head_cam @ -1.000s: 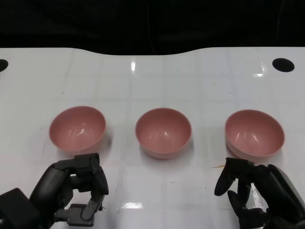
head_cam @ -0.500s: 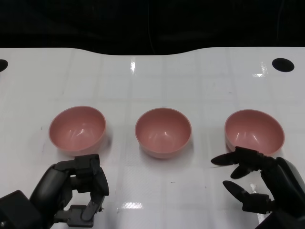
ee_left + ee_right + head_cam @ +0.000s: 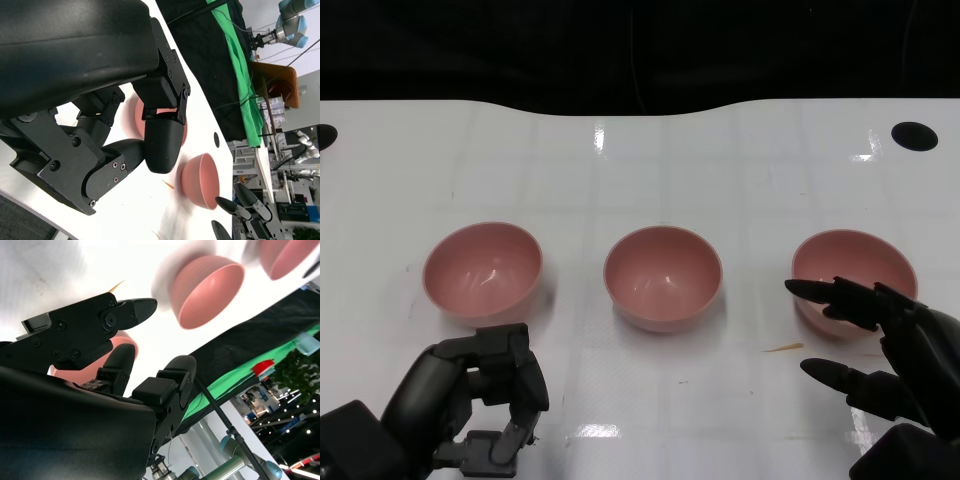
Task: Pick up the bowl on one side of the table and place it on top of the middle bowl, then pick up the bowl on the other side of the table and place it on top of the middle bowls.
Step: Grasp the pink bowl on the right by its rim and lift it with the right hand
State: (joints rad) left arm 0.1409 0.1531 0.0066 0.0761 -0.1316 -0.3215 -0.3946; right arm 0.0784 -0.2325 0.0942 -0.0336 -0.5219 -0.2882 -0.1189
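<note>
Your right hand is spread and holds nothing, its fingertips over the near rim of the right bowl. Your left hand sits curled and empty by the left bowl. Pinch too shallow and that smooth rim may slip, or skate on the glossy white table. A green cloth hangs beyond.

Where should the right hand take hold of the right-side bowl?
Probably at the near rim of the right bowl: it sits upright and open, so fingers can go inside the lip, thumb outside. Come from the robot's side, where the right hand hovers open.
</note>
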